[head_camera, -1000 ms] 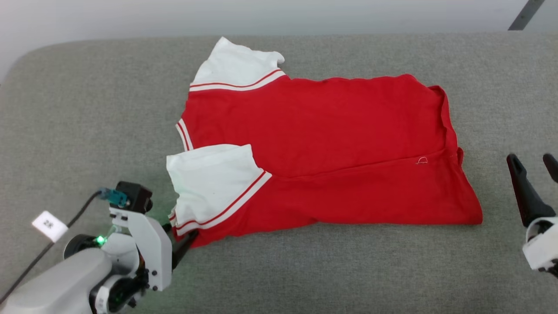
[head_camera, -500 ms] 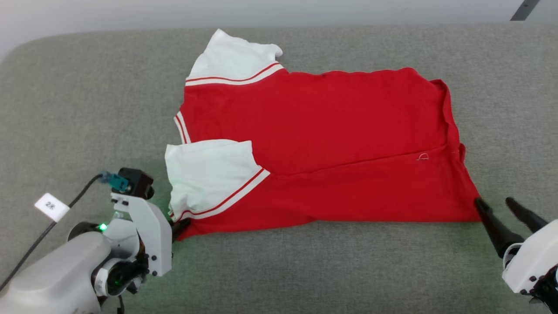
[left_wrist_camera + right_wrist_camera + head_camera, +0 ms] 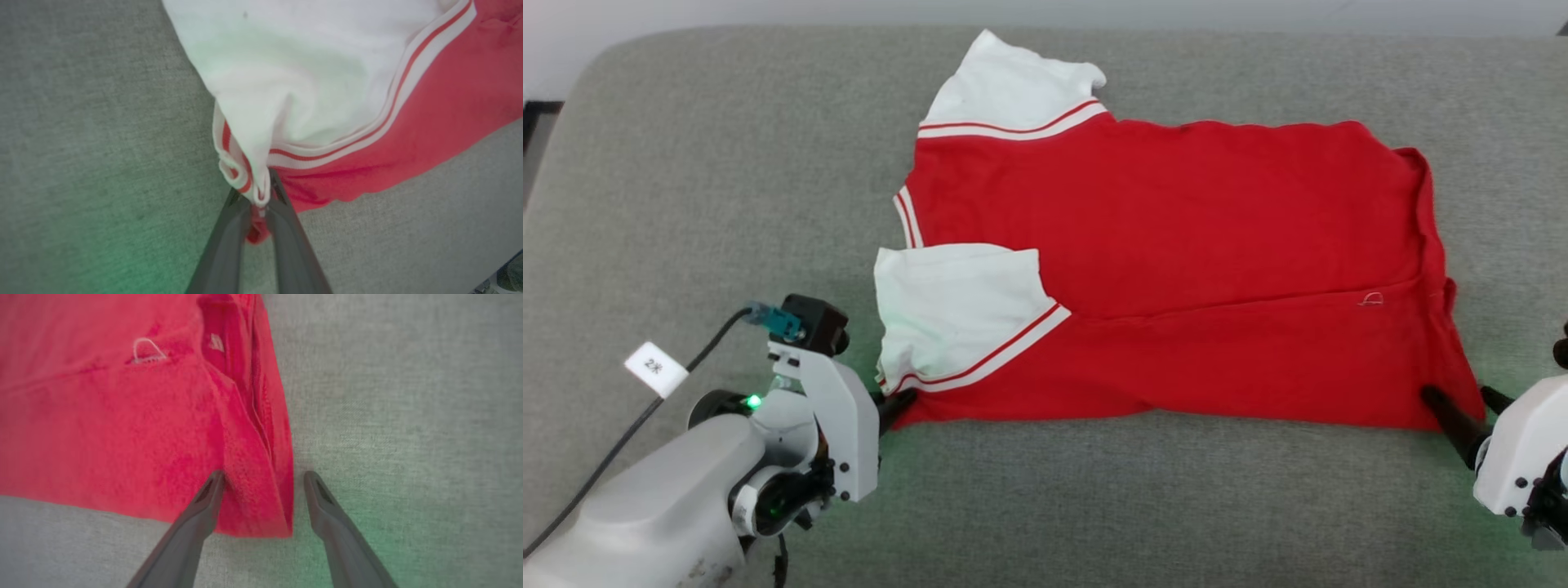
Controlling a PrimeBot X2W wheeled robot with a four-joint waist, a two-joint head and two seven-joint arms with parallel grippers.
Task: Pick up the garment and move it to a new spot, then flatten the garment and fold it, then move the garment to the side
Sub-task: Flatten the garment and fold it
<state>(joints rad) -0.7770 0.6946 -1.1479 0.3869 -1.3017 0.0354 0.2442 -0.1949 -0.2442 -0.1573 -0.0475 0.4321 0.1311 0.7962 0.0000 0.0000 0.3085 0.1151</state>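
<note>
My left end effector (image 3: 261, 192) is clamped on the garment (image 3: 1176, 229) at its near left corner, pinching striped sleeve trim and red cloth. My right end effector (image 3: 263, 477) stands open, its fingers straddling the near right hem corner. The garment lies partly folded, mostly flat, on the grey fabric-covered desk (image 3: 727, 163), white sleeves to my left.

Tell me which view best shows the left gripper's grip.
Left wrist view: the left gripper is shut on the garment's striped sleeve corner. Head view: its fingers sit mostly behind the wrist. Right wrist view: the garment's other corner.
</note>
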